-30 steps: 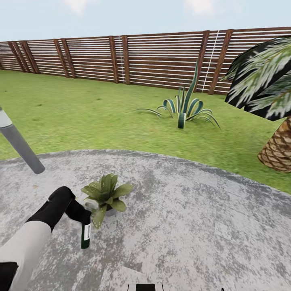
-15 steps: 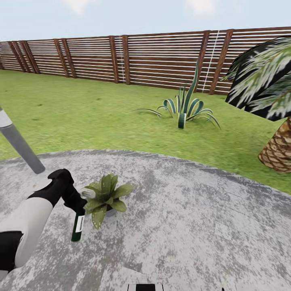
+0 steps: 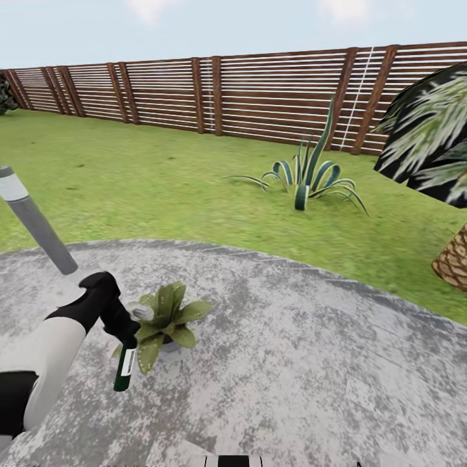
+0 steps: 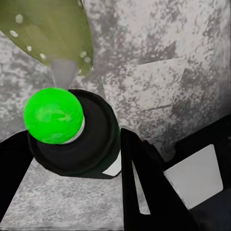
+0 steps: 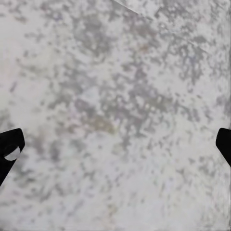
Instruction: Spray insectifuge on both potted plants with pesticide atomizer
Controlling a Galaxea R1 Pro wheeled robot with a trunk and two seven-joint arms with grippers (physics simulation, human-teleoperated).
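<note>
Head view: left hand (image 3: 128,338) clamped on the pesticide atomizer (image 3: 124,367), gripping near the neck w/ the bottle body hanging below, long axis close to upright, bottom tipped slightly toward the robot. Light grey spray head sits right at the near-left leaves of the potted plant (image 3: 163,320) on the grey patio (image 3: 311,363); plant lies just right of and beyond the hand. Left wrist view confirms: black fingers (image 4: 144,187) either side of the dark bottle (image 4: 91,144), green-lit cap on top, a speckled leaf (image 4: 53,29) directly ahead of the nozzle. So nozzle-to-rosette is the relation that counts; probably spraying here needs only small sweeps across the leaves. Right hand (image 5: 115,144) spread wide, empty, fingertips at the frame edges over bare paving. Bollard lamp (image 3: 35,227) stands off to the left, apart. Agave (image 3: 311,178) sits on the lawn, well away.
</note>
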